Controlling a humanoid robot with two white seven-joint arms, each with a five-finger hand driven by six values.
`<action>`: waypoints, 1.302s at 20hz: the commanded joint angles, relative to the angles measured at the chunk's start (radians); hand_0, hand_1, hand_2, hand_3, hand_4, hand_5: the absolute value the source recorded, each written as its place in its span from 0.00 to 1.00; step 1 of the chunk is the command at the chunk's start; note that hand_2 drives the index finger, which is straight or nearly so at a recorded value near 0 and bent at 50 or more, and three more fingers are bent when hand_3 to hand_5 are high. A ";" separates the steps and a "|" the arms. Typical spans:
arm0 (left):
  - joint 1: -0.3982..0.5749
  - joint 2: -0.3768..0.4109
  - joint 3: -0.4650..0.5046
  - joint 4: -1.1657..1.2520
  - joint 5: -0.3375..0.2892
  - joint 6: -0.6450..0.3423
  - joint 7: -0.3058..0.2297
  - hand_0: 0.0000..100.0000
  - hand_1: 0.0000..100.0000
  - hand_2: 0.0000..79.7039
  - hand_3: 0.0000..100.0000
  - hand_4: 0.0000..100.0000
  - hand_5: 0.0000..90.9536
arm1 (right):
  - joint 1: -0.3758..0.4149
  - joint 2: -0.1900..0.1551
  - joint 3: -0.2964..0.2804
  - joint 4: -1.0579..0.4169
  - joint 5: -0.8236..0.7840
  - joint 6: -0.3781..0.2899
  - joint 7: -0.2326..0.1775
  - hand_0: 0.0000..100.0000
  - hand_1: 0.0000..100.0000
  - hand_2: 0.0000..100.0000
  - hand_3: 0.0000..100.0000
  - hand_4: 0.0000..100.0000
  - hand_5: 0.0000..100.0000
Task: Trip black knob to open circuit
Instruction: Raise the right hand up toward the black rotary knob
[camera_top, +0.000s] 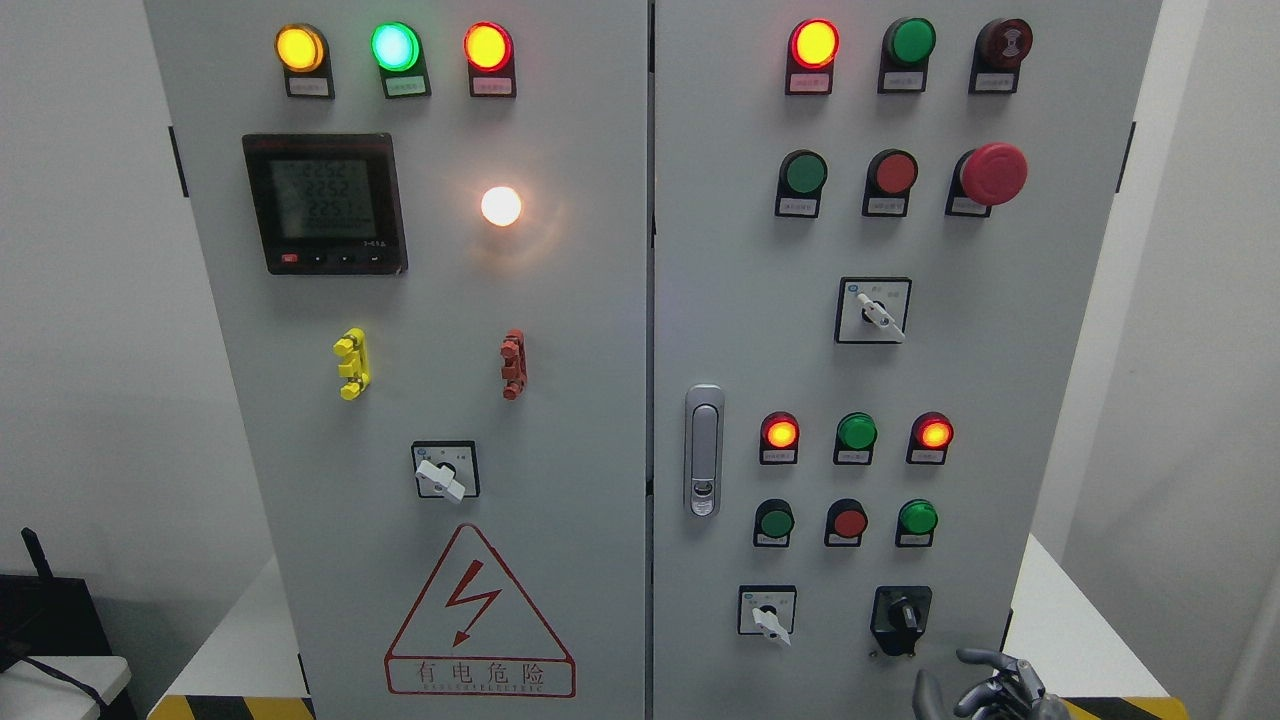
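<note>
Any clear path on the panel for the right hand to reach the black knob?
Bare grey strip between the white-handled selector switch and the black rotary knob, and bare panel right of the knob. The right robot hand sits just below-right. Crowded directly above: green round button, red round button.

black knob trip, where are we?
Done: nothing visible yet. The black knob at the cabinet's lower right is untouched, and indicator lamps such as the red lamp are lit. In hand: the right robot hand sits just below and right of the knob, fingers loosely curled, holding nothing. Left: reach up, grasp the knob, turn it.
</note>
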 joint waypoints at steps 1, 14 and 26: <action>-0.008 0.000 0.000 0.000 -0.032 0.000 0.001 0.12 0.39 0.00 0.00 0.00 0.00 | -0.019 0.015 0.026 0.061 0.002 0.003 -0.002 0.27 0.78 0.43 0.80 0.89 0.95; -0.008 0.000 0.000 0.000 -0.032 0.000 0.001 0.12 0.39 0.00 0.00 0.00 0.00 | -0.049 0.017 0.029 0.080 0.002 0.021 -0.002 0.27 0.78 0.42 0.80 0.89 0.95; -0.008 0.000 0.000 0.000 -0.034 0.000 0.001 0.12 0.39 0.00 0.00 0.00 0.00 | -0.084 0.017 0.031 0.092 0.002 0.032 -0.002 0.28 0.80 0.43 0.80 0.89 0.95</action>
